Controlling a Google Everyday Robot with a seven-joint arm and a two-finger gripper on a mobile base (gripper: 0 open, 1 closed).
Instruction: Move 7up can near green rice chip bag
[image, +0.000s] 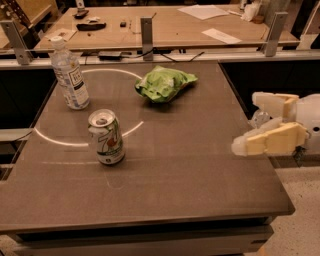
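The 7up can (106, 137) stands upright on the dark table (200, 170), left of centre, silver-white with green and red marks. The green rice chip bag (164, 83) lies crumpled farther back near the middle of the table, apart from the can. My gripper (246, 122) reaches in from the right, over the table's right edge. Its two pale fingers (272, 141) are spread apart with nothing between them. It is well to the right of the can and the bag.
A clear plastic water bottle (70, 75) with a white label stands at the back left. A white arc (60, 142) is marked on the tabletop. Behind the table a metal rail (150, 57) and a wooden bench (175, 27) hold papers and small items.
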